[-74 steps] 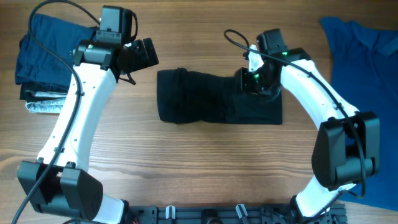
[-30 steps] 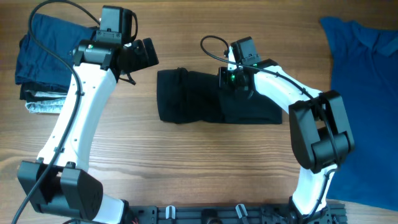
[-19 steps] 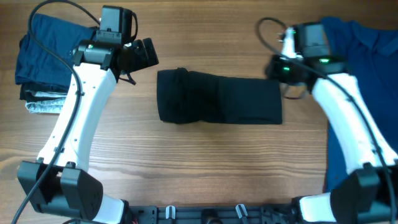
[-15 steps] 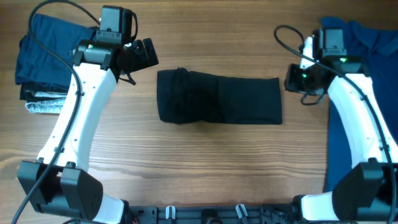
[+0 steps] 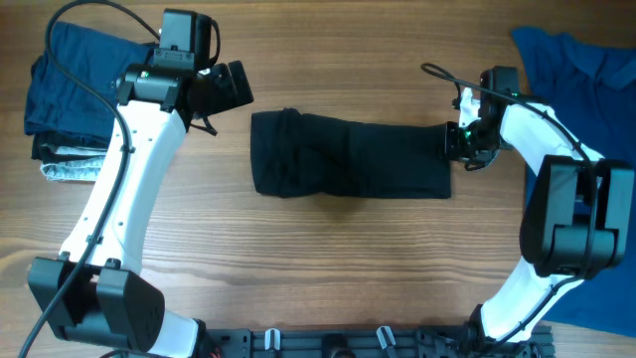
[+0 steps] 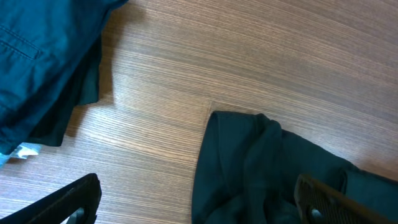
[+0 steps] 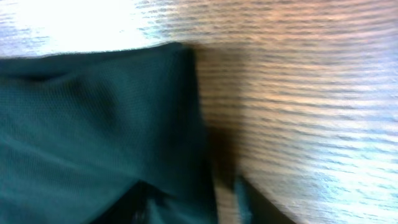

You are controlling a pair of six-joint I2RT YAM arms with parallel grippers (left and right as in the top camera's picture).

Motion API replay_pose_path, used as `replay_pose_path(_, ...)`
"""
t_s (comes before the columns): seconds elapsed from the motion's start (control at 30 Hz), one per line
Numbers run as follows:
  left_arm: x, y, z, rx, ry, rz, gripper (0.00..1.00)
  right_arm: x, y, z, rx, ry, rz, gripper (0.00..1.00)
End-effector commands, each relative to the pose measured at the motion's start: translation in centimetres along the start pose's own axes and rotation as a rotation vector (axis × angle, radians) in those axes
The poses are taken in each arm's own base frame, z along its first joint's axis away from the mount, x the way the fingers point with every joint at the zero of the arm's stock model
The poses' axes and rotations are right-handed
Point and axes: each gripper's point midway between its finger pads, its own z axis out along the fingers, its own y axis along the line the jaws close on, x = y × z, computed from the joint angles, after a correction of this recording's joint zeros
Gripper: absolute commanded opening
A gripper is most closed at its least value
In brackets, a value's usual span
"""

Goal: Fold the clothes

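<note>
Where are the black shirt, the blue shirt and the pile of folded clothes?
black shirt (image 5: 348, 159): overhead view, middle of the folded cloth.
blue shirt (image 5: 586, 52): overhead view, its upper part.
pile of folded clothes (image 5: 50, 99): overhead view, dark blue top layer.

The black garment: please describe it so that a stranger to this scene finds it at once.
Look at the middle of the wooden table. The black garment lies there, folded into a long band. Its neighbours, the pile at left and the shirt at right, are blue.
</note>
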Motion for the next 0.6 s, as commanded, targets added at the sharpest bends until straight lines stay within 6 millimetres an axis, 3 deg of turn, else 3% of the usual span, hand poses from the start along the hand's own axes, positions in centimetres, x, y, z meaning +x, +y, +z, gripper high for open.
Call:
replay_pose_path(0.0,0.0,0.4,0.2,-0.017,0.001,-0.007,1.00,2.7,1.3,3.1,-0.107,0.110,0.012,0.29)
replay_pose_path(0.1,0.0,0.4,0.2,-0.017,0.001,-0.007,1.00,2.9,1.2,3.0,-0.111,0.122,0.032,0.32)
replay_pose_path(0.17,0.0,0.4,0.3,-0.017,0.001,-0.007,1.00,3.0,1.0,3.0,-0.102,0.124,0.050,0.04)
replay_pose_path(0.23,0.0,0.4,0.2,-0.017,0.001,-0.007,1.00,2.5,0.8,2.7,-0.102,0.110,0.053,0.04)
replay_pose_path(0.33,0.0,0.4,0.3,-0.017,0.001,-0.007,1.00,0.8,-0.7,0.3,-0.098,0.065,0.100,0.04)
replay_pose_path(0.4,0.0,0.4,0.2,-0.017,0.001,-0.007,1.00,0.0,-3.0,-1.6,-0.082,0.032,0.160,0.04)
replay_pose_path(0.57,0.0,0.4,0.2,-0.017,0.001,-0.007,1.00,0.8,-10.8,-4.7,-0.055,-0.013,0.320,0.04)
